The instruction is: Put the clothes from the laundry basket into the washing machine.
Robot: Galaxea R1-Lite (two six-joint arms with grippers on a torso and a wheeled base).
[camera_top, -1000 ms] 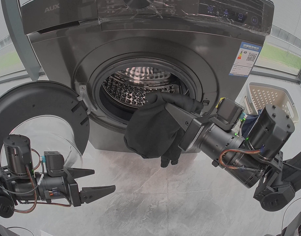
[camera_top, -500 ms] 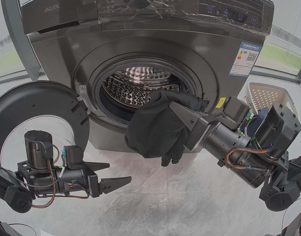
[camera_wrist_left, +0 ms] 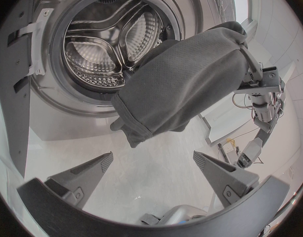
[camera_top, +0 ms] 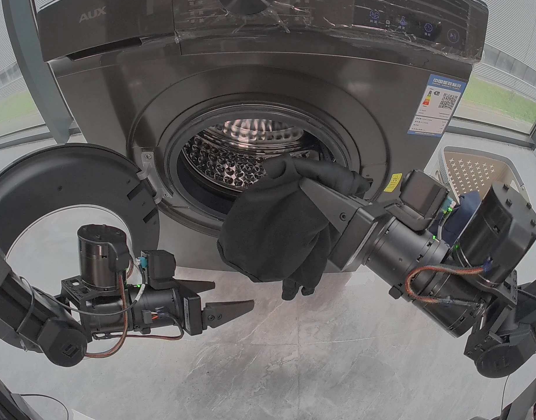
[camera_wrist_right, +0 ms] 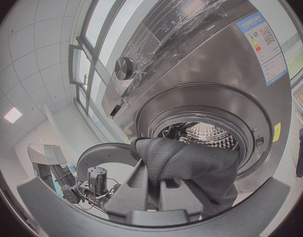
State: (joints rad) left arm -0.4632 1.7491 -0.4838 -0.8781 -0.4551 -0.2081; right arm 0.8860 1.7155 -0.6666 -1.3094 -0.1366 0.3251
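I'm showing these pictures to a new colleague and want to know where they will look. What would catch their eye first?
The black garment, bunched in the shut right claw, hangs before the open drum of the washing machine. The round door stands swung wide at the robot's left. The open, empty left claw sits low over the floor beside it.

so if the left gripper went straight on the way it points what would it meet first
Probably the lower end of the black garment hanging from the right gripper, before the washing machine. Depth is unclear: the open left gripper sits low and might pass under it.
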